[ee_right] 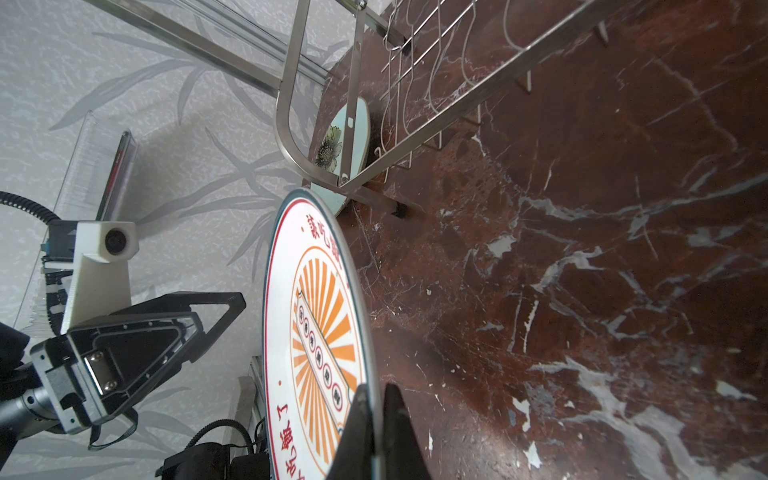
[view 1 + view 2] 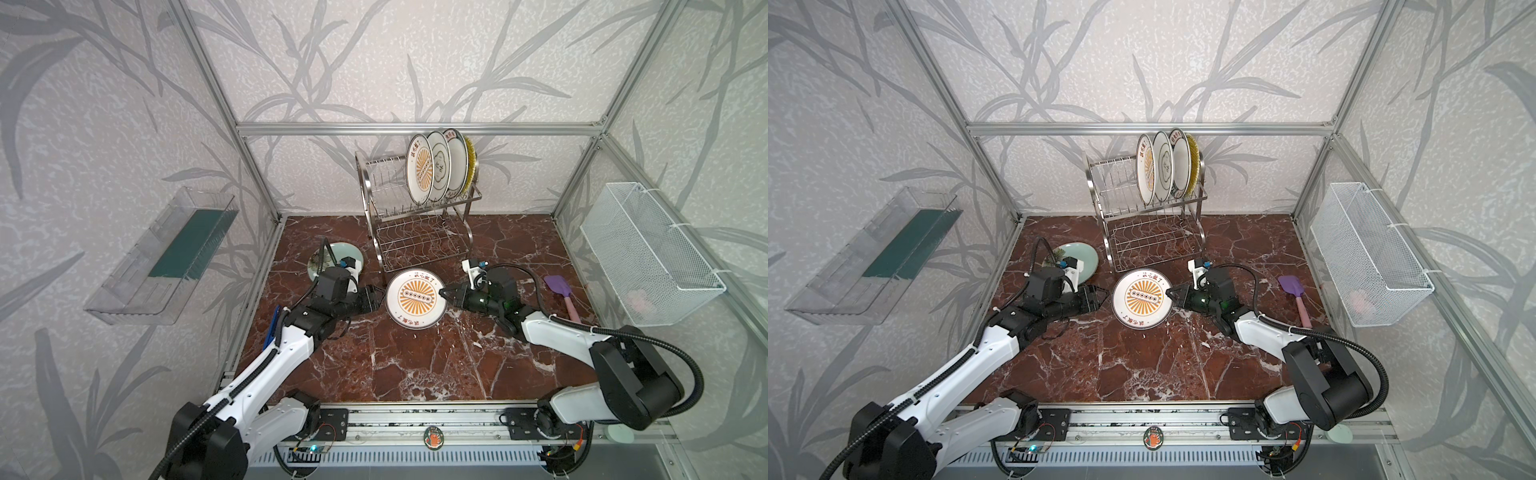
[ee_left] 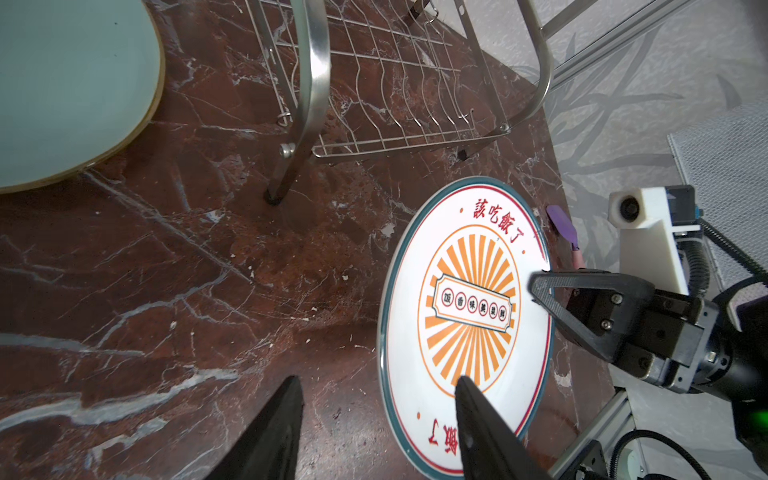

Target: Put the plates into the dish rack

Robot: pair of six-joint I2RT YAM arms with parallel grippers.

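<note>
The right hand (image 2: 442, 293) pinches the rim of a white round ceramic plate with an orange sunburst (image 2: 415, 297) over the red-brown marble bench (image 2: 415, 365); the left hand (image 2: 380, 296) sits just beside its opposite rim.

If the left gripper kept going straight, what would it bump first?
The sunburst plate pinched by the right gripper. The open left gripper points at its rim; gap unclear.
</note>
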